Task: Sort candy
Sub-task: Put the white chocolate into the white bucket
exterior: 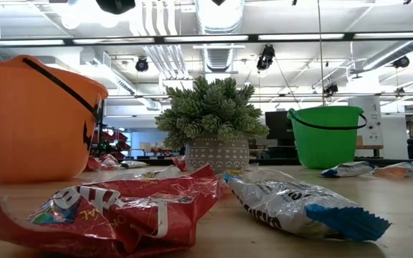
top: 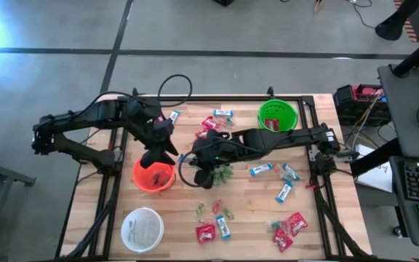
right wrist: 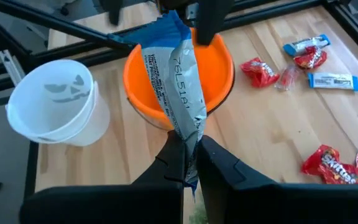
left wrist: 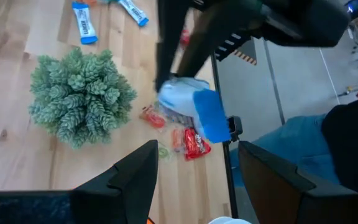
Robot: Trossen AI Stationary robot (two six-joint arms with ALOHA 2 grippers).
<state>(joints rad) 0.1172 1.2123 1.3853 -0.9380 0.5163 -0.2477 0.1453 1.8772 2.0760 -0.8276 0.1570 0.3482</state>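
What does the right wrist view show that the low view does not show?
Only the right wrist view shows the right pincer shut on a blue-and-white bar, and the white bucket beside the orange one. Only the low view shows the green bucket, the whole spiky plant in its pot, and the room's ceiling lights. Both show the orange bucket and red candy packets lying on the wooden table.

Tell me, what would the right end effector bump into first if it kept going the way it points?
Probably the orange bucket: the right end effector, shut on a blue-and-white candy bar, points toward it, though depth is unclear.
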